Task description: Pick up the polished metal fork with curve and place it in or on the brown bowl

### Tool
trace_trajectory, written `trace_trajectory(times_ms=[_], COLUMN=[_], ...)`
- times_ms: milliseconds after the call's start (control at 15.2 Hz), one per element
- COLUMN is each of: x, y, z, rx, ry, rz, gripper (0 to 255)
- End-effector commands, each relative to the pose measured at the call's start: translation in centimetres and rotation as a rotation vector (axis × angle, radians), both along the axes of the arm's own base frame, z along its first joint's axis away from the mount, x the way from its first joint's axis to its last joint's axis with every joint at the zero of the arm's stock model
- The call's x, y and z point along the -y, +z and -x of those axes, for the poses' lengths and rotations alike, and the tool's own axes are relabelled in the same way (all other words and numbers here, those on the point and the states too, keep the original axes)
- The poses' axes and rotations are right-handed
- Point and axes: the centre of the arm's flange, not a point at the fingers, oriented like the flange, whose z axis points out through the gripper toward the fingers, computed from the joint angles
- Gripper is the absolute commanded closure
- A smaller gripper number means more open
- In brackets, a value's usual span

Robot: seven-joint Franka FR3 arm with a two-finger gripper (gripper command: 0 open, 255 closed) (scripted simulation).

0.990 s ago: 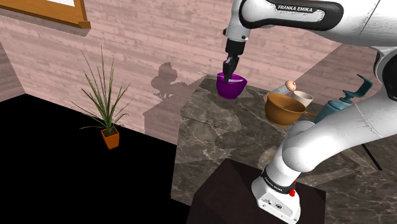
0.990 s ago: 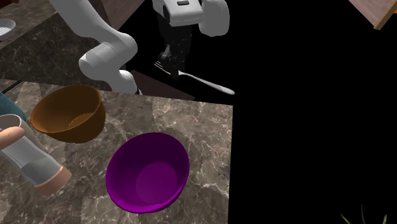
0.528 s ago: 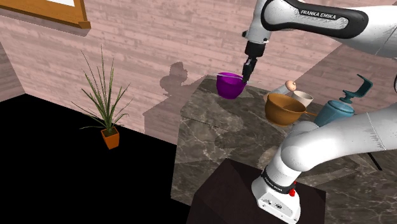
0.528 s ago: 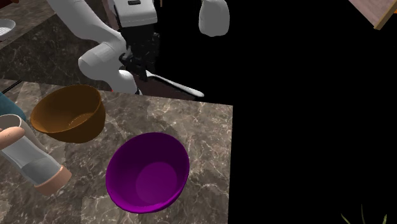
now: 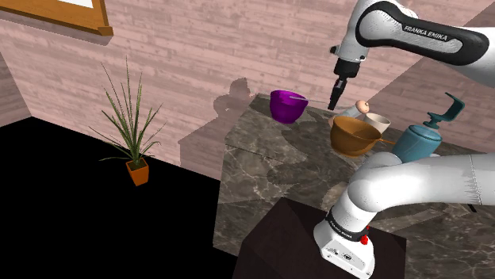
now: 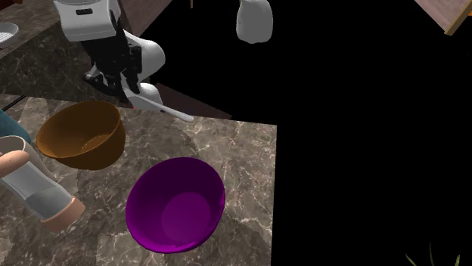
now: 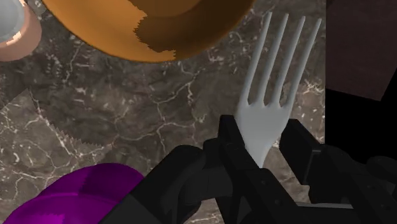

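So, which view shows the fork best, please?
The wrist view: the fork, clasped in the gripper, shows tines and neck plainly. The second exterior view shows its handle jutting sideways; in the shoulder view it is too small to tell.

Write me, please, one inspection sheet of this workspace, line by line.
Surface: dark marble-patterned table top.
Job's things: pale grey four-tined fork in the air, tines over the table beside the rim of the round brown bowl, not in it yet.
Clutter: round purple bowl; teal bottle with a pump top; pale grey container with a peach-coloured end next to the brown bowl.
Pincer: black two-finger pincer, shut on the fork near its neck.
Cables: nothing seen.
Surroundings: pinkish plank wall; green plant in an orange pot; wooden frame; black area beside the table.
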Motion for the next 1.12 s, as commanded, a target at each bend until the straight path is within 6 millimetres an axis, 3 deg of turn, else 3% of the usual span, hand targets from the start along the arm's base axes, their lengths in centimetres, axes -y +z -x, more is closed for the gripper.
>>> trace_trajectory(times_ms=[0, 660, 1056], x=[2.0, 10.5, 10.5], y=[0.5, 0.8, -2.4], z=[1.7, 11.3, 11.3], rx=[-0.001, -0.001, -0.001], ry=[0.001, 0.001, 0.001], rz=[0.000, 0.000, 0.000], gripper=[255, 255, 255])
